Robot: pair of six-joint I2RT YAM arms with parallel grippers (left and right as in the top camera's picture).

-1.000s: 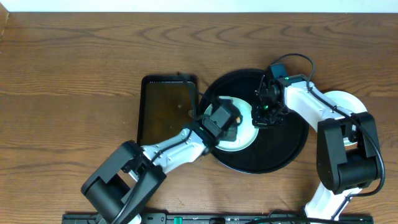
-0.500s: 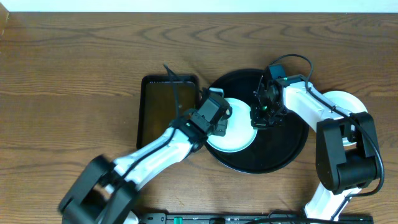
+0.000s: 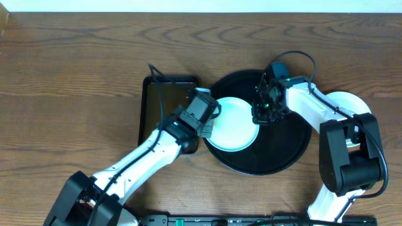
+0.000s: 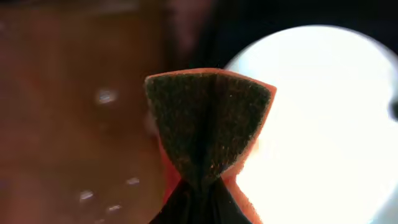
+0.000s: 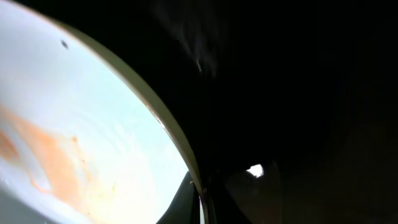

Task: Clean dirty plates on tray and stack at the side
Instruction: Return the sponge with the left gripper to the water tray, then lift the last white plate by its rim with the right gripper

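One plate in work: mint plate sits on the 9 o'clock side of black tray.
Right gripper pinches its 3 o'clock rim, likely to steady it. Left gripper is clamped on folded sponge at plate's 9 o'clock edge, by sponge tray. Sauce smear shows, so not clean. No readable text.

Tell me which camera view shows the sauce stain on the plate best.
The right wrist view: the orange stain lies close and clear on the plate. The overhead view shows most of the plate, but no stain can be made out. In the left wrist view the plate is washed-out white behind the sponge.
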